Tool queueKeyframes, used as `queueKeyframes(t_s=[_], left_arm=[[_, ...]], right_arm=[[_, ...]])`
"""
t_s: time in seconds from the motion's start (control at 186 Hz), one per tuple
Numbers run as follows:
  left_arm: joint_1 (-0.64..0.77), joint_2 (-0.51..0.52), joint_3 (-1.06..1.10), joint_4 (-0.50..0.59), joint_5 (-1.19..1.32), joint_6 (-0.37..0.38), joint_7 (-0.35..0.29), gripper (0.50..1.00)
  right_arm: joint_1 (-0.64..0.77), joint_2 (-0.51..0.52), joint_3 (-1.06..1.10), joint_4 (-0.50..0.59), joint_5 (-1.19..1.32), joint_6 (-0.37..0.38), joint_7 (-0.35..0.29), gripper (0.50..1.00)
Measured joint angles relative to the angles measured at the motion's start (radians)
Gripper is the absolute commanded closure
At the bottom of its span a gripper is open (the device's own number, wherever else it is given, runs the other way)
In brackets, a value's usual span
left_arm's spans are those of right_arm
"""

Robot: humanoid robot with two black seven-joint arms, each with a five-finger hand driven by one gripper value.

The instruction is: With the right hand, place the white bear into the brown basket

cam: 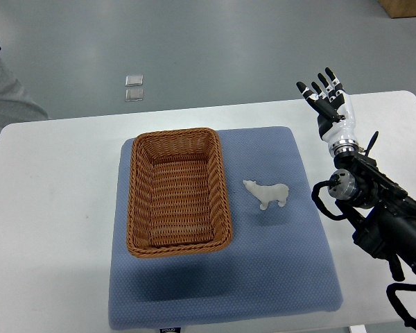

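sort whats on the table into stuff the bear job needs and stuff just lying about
Needed for the job:
white bear
brown basket
right hand, open, raised beyond the bear

Just lying about:
blue mat under both
white table
two small clear squares on the floor
person's sleeve at the left edge
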Motion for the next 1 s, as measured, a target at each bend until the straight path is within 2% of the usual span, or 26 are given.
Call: queueKeyframes(t_s=[1.002], left_arm=[[-0.003, 0.0, 0.001, -0.002, 0.0, 0.001, -0.001, 0.5]], right_arm=[[-0.001, -0.001, -0.001, 0.0, 0.001, 0.005, 0.001, 0.579]])
